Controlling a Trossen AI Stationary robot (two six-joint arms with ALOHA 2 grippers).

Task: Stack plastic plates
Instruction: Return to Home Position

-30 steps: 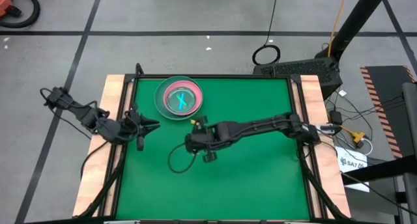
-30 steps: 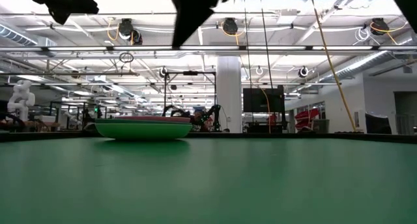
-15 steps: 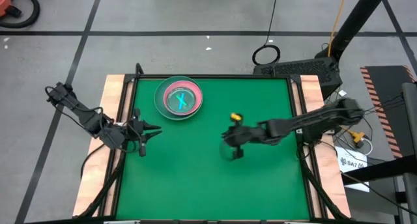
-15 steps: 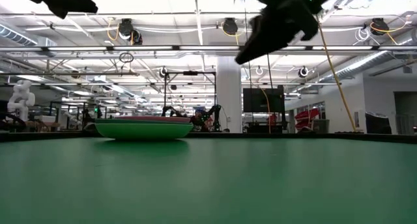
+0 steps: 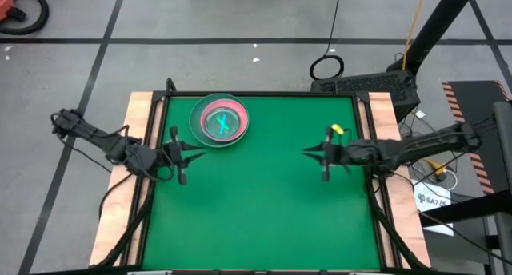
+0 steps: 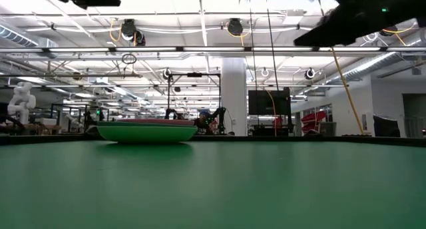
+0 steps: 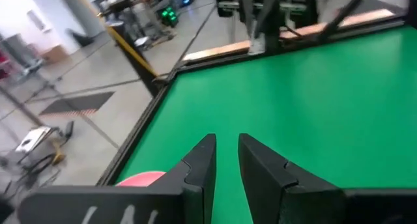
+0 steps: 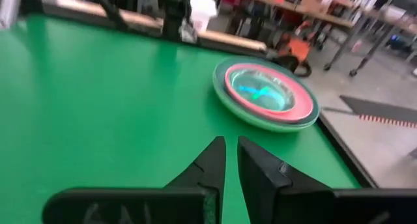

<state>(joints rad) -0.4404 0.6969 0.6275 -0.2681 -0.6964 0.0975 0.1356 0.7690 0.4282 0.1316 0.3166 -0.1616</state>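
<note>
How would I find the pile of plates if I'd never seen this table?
Look at the green table from above and go to its far edge, left of the middle, just beyond the left gripper. The plates sit there in one round stack: a pale green rim outside, pink inside it, bright cyan in the centre. Nothing else lies on the green.

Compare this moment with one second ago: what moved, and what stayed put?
The right gripper drew back from beside the plate stack, across the green table, to the right edge, its fingers nearly together and holding nothing. The left gripper shifted only slightly near the left edge, also holding nothing. The stack stayed where it was, all plates nested.
</note>
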